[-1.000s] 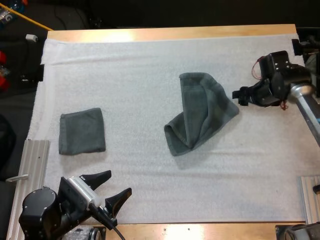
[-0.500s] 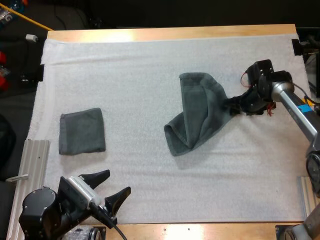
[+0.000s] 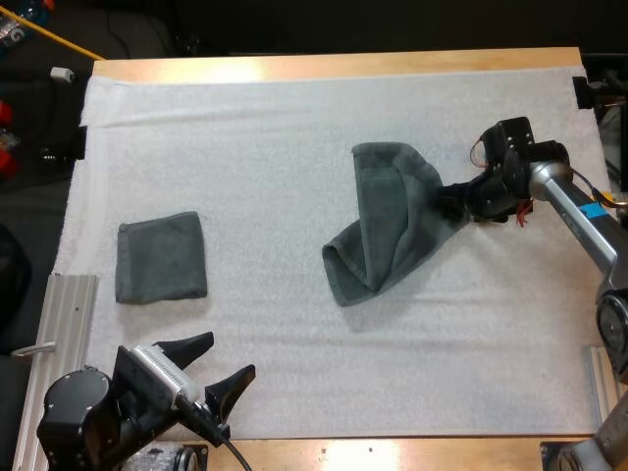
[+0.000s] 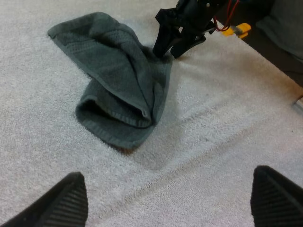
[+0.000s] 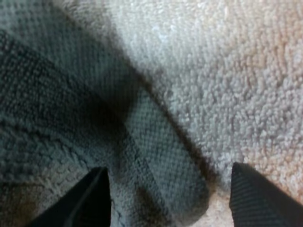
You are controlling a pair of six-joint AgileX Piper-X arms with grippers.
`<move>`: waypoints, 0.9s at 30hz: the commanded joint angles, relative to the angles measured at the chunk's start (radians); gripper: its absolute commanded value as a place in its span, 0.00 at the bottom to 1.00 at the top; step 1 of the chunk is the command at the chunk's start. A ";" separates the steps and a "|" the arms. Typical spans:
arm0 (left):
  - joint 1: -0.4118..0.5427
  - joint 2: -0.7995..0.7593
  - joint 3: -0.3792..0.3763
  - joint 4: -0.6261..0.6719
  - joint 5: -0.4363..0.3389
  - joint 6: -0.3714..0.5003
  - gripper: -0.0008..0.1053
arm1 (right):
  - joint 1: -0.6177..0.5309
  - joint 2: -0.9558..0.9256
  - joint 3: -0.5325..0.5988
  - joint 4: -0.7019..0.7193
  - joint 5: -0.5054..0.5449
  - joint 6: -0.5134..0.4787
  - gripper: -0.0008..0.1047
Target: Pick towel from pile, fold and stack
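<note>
Over at 3 o'clock, right gripper (image 3: 450,203) has fingers apart straddling the towel (image 3: 388,231) corner. I'd drop low, pinch just that edge layer.

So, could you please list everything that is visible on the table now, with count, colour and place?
crumpled towel: 1, dark grey-green, right of the mat's middle
folded towel: 1, dark grey-green, flat on the mat's left side
mat: 1, white, covering most of the table
table: 1, wooden, under the mat
left gripper: 1, black, open, over the mat's near left corner
right gripper: 1, black, open, at the crumpled towel's right edge
</note>
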 commanded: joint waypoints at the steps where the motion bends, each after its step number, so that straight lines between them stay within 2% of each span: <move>1: -0.005 0.000 0.001 0.001 -0.004 -0.001 0.66 | -0.003 -0.008 -0.003 -0.002 -0.013 0.005 0.45; 6: -0.005 0.000 0.001 0.001 -0.002 -0.003 0.66 | -0.003 -0.008 -0.003 -0.002 -0.013 0.028 0.29; 9: -0.005 0.000 0.001 0.001 -0.002 -0.003 0.66 | -0.003 -0.001 -0.003 0.004 -0.013 0.030 0.30; 13: -0.005 0.000 0.001 0.001 -0.002 -0.008 0.66 | -0.003 0.008 -0.003 0.026 -0.013 0.033 0.41; 15: -0.005 0.000 0.001 0.001 -0.002 -0.008 0.66 | -0.003 0.011 -0.003 0.036 -0.010 0.026 0.41; 18: -0.005 0.000 0.001 0.001 -0.002 -0.008 0.66 | -0.003 0.017 -0.003 0.051 -0.010 0.026 0.28; 20: -0.005 0.000 0.001 0.001 -0.002 -0.008 0.66 | -0.003 0.017 -0.003 0.051 -0.010 0.026 0.14; 23: -0.005 0.000 0.001 0.001 -0.002 -0.008 0.66 | -0.003 0.005 -0.003 0.051 -0.010 0.026 0.01; 27: -0.005 0.000 0.001 0.001 -0.002 -0.008 0.66 | -0.003 -0.035 -0.003 0.059 -0.008 0.005 0.01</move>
